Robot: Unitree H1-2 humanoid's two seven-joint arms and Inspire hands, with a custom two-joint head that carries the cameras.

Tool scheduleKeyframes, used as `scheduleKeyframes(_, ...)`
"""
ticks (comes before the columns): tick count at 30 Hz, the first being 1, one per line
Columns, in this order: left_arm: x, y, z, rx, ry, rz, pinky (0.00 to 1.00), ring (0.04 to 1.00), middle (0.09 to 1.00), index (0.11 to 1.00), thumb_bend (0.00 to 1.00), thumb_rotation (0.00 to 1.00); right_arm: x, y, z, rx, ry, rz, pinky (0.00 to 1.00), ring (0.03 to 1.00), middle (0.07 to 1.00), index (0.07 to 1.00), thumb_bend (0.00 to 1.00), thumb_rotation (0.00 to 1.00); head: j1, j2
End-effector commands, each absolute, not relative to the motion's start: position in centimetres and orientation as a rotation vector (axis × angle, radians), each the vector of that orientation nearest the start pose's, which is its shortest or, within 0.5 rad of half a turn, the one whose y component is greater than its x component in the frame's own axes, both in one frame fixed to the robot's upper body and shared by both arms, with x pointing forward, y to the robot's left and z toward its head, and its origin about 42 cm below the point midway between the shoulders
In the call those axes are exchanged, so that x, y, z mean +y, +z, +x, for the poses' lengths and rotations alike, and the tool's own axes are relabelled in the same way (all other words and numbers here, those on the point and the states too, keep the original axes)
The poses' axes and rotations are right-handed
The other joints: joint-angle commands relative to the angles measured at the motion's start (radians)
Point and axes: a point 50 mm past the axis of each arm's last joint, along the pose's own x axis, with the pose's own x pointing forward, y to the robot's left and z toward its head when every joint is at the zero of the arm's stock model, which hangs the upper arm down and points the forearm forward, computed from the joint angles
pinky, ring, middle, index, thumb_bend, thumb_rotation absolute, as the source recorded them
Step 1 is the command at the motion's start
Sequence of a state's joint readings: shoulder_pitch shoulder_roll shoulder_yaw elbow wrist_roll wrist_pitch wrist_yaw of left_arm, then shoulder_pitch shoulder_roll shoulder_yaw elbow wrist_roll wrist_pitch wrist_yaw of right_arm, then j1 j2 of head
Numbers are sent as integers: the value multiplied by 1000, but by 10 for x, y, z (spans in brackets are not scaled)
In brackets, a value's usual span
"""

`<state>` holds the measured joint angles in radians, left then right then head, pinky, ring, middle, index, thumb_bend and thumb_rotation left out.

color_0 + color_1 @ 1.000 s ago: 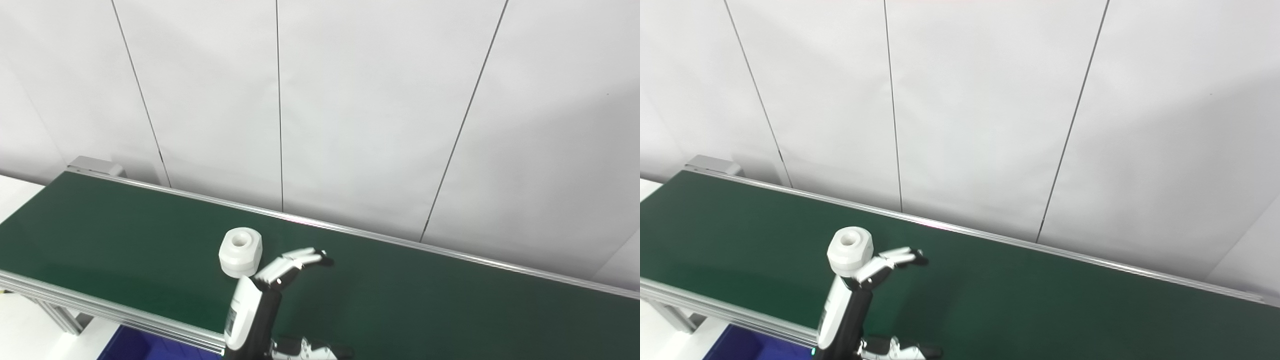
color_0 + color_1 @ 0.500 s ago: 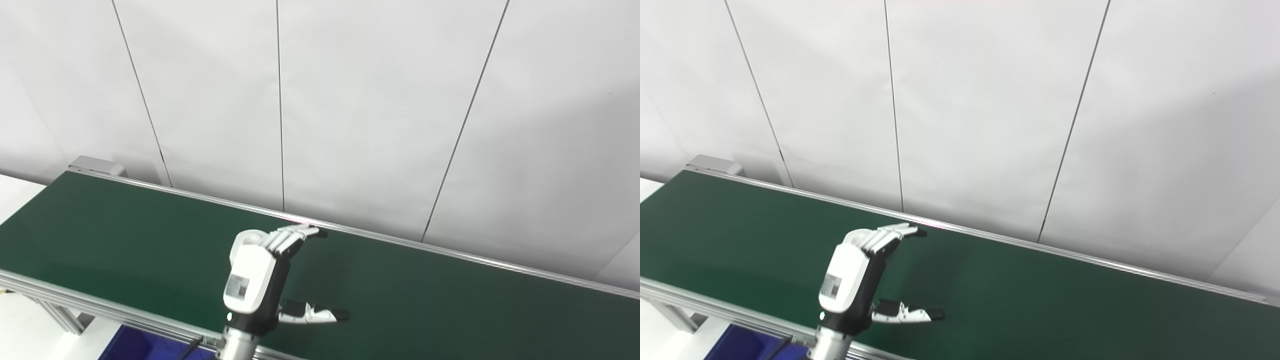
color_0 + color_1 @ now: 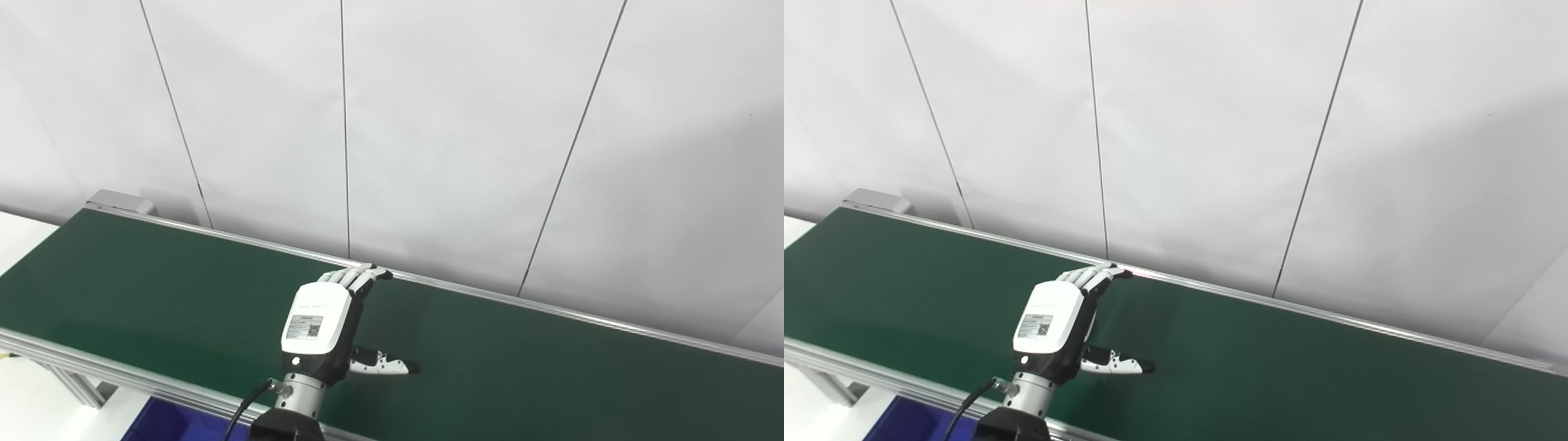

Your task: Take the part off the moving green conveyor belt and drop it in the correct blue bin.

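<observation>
Belt [image 3: 153, 294] fills the lower part of both views, dark green, edged by silver rails, running in front of white wall panels [image 3: 429, 122]. One hand is at work: the left hand [image 3: 318, 321] reaches out over the middle of the belt, back plate toward the cameras, fingers [image 3: 358, 277] stretched forward together toward the far rail, thumb [image 3: 386, 366] sticking out sideways to the right. So the fingers and thumb stand wide apart, an open spread, not clenched. The right hand does not show in either view.

And the part? Only a thin white sliver of it can be seen, at the right edge of the palm in the right eye view. The rest of it sits behind the palm, hidden by the back of the hand. Whether fingers touch it, nobody can tell from here.

Blue bin [image 3: 165, 422] peeks out at the bottom edge, below the near rail, left of the wrist and its black cable [image 3: 245, 407].

Step in hand, by my reading: the grasp on the belt, hand set over the spot and ready to close. The next move calls for fingers and thumb to close around the part quickly, since the belt carries it along, then a lift clear of the near rail and a swing back toward the bin below. Timing looks like the whole game here.
</observation>
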<state>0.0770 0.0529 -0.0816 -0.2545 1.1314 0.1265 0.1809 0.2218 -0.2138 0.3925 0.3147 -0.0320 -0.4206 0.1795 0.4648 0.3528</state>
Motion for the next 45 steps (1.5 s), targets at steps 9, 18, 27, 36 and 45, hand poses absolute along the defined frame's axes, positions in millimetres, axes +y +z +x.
scheduleKeyframes(9, 237, 153, 280, -159, 334, 1168, 811, 816, 830, 778, 980, 436, -187, -10, 158, 82, 560, -149, 698, 791, 809, 743, 899, 976, -11, 0)
scheduleKeyframes(18, 261, 137, 295, -72, 338, 1198, 796, 808, 832, 782, 974, 431, -185, -9, 157, 81, 565, -146, 707, 797, 813, 745, 898, 979, -10, 0)
scheduleKeyframes(27, 267, 118, 310, 0, 301, 1185, 795, 811, 828, 777, 987, 370, -181, -8, 156, 75, 561, -149, 707, 796, 809, 742, 883, 974, -23, 6)
scheduleKeyframes(36, 261, 103, 326, 32, 260, 1188, 793, 809, 828, 776, 997, 386, -181, -7, 153, 72, 565, -151, 713, 801, 811, 748, 892, 975, -31, 8)
scheduleKeyframes(45, 243, 95, 332, 30, 218, 1175, 771, 792, 812, 763, 990, 308, -177, -6, 149, 69, 551, -144, 695, 786, 802, 746, 898, 979, -38, 18)
